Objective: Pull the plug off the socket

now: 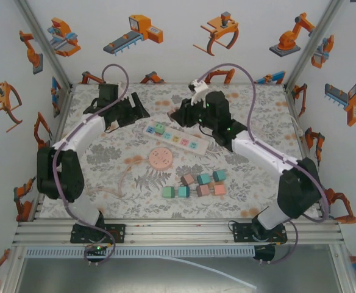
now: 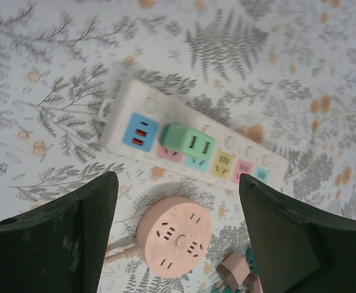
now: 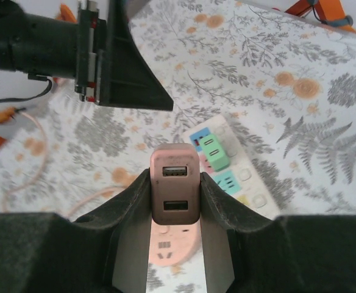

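Holding pink plug [image 3: 175,189] clamped in right fingers [image 3: 126,210], clear of power strip [image 2: 147,97], so seemingly pulled free; hovering left fingers [image 2: 56,238] apart above green plug [image 2: 189,143], probably next.

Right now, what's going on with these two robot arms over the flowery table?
The right gripper is shut on a pink plug with two USB ports, holding it up above the table. The left gripper hangs open over the white power strip, where a green plug sits in a socket. A round pink socket lies beside the strip, and a cluster of loose plugs lies nearer the arms' bases.
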Available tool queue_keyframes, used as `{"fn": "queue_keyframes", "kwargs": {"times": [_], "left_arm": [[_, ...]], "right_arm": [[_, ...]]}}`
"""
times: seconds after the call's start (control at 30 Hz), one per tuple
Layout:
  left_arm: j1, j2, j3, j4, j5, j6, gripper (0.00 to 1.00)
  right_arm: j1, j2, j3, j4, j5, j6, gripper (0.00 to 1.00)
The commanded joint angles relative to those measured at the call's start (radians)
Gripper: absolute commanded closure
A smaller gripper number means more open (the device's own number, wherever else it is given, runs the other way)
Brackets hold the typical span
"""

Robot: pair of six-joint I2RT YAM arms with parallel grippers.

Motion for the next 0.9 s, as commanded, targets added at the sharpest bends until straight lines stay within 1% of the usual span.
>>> {"fn": "queue_keyframes", "kwargs": {"times": [0.0,0.07,0.13,0.2,0.27,0.37,0.47,0.53,0.57,0.63,0.7,0.83,0.87], "left_arm": [[0.001,-0.079,-0.062,0.138,0.131,0.132,0.26],[-0.001,-0.117,-0.089,0.185,0.261,0.211,0.26],[-0.015,-0.138,-0.095,0.19,0.353,0.28,0.26],[-0.038,-0.155,-0.084,0.15,0.409,0.366,0.25],[-0.065,-0.174,-0.083,0.108,0.467,0.473,0.21],[-0.099,-0.219,-0.108,0.072,0.54,0.617,0.15],[-0.13,-0.287,-0.165,0.065,0.574,0.764,0.07],[-0.147,-0.339,-0.218,0.058,0.578,0.89,0.01],[-0.154,-0.367,-0.25,0.058,0.576,0.953,0.01],[-0.163,-0.413,-0.306,0.059,0.551,1.054,0.03],[-0.165,-0.442,-0.335,0.032,0.538,1.132,0.03],[-0.166,-0.426,-0.306,-0.12,0.504,1.267,0.03],[-0.166,-0.415,-0.292,-0.147,0.491,1.271,0.03]], "right_arm": [[0.0,-0.093,-0.116,0.145,0.047,0.237,0.89],[0.0,-0.141,-0.194,0.168,0.028,0.301,0.89],[0.002,-0.184,-0.263,0.164,-0.002,0.348,0.89],[0.003,-0.214,-0.327,0.168,-0.024,0.414,0.89],[0.007,-0.235,-0.39,0.187,-0.065,0.473,0.89],[0.034,-0.237,-0.448,0.188,-0.104,0.512,0.9],[0.08,-0.212,-0.475,0.16,-0.1,0.527,0.9],[0.113,-0.178,-0.485,0.162,-0.095,0.543,0.91],[0.127,-0.156,-0.485,0.163,-0.094,0.551,0.91],[0.15,-0.112,-0.483,0.177,-0.096,0.574,0.91],[0.171,-0.068,-0.48,0.197,-0.095,0.59,0.92],[0.212,0.01,-0.461,0.177,-0.079,0.604,0.91],[0.219,0.022,-0.457,0.165,-0.072,0.603,0.9]]}}
